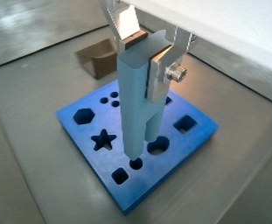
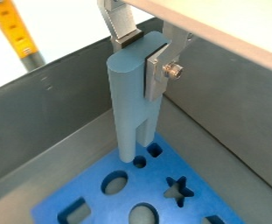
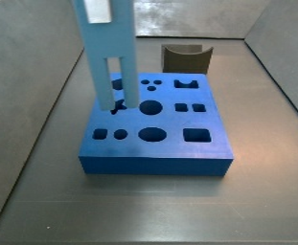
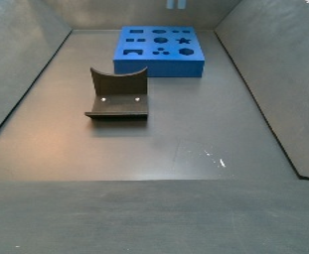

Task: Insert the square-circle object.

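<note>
Square-circle object [image 1: 138, 105] in end effector's [image 1: 144, 59] grasp

Both wrist views look steeply down from close above, along the gripper [image 1: 146, 87] and the long pale blue object it holds, onto the flat blue board with shaped holes [image 1: 97, 116]. A side view sits low and near the board [image 3: 177, 134], facing the back wall. A side view stands farther off and higher, seeing the board [image 4: 141, 55] beyond the small dark brown notched block [image 4: 118, 92] on the grey worktop [image 4: 184, 139].

one blue board [image 4: 158, 50], one square-circle object [image 4: 118, 94], one gripper [image 1: 138, 149] above board
</note>
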You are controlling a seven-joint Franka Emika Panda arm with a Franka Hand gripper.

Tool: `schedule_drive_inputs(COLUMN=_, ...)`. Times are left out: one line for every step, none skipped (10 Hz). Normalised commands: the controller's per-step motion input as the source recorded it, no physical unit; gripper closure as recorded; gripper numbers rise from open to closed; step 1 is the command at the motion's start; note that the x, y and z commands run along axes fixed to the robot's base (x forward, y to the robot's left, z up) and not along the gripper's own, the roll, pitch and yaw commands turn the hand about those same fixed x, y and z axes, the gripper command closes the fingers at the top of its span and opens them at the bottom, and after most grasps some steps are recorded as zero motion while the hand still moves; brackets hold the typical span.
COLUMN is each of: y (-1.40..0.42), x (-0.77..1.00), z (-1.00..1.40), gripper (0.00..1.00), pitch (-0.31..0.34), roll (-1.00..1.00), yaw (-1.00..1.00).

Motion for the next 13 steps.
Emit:
schedule_drive_inputs(y=-0.06, x=-0.09, z=-0.06, gripper=1.00, pitch=0.043, roll=0.14, yaw=-0.97)
schedule_drive_inputs(y=-0.01, x=-0.09, z=-0.08, gripper=1.00, pitch=0.036, roll=0.14, yaw=-1.00)
schedule_drive_inputs(y=0.00, x=-0.08, z=-0.27, gripper=1.00, pitch=0.024, roll=0.03, yaw=-1.00)
schedule_drive_inputs(y=0.00, x=-0.35, z=-0.52, gripper=1.00, pitch=0.001, roll=0.00, yaw=-0.79)
schedule_drive_inputs(y=0.00, x=-0.09, z=-0.65, gripper=1.00, pitch=0.046, roll=-0.11, yaw=-0.24)
schedule_drive_inputs(y=0.00, x=0.06, z=-0.65, gripper=1.00, pitch=0.083, roll=-0.09, yaw=0.00)
schedule_drive_inputs(y=-0.04, x=0.33, z=-0.61, gripper=1.00, pitch=0.123, roll=-0.06, yaw=0.05)
schedule_drive_inputs(y=0.06, x=0.34, z=-0.46, gripper=1.00, pitch=0.133, roll=-0.11, yaw=0.29)
schedule_drive_inputs(y=0.09, x=0.12, z=-0.37, gripper=1.00, pitch=0.016, roll=-0.07, yaw=0.65)
schedule_drive_inputs(y=0.16, x=0.00, z=-0.29, gripper=1.00, pitch=0.000, roll=-0.07, yaw=0.54)
schedule_drive_inputs(y=0.17, x=-0.12, z=-0.21, gripper=1.00, pitch=0.000, roll=-0.07, yaw=0.34)
schedule_drive_inputs(y=0.19, x=-0.28, z=-0.14, gripper=1.00, pitch=0.000, roll=-0.14, yaw=0.16)
schedule_drive_inputs(y=0.15, x=-0.34, z=-0.11, gripper=1.00, pitch=-0.023, roll=-0.13, yaw=0.16)
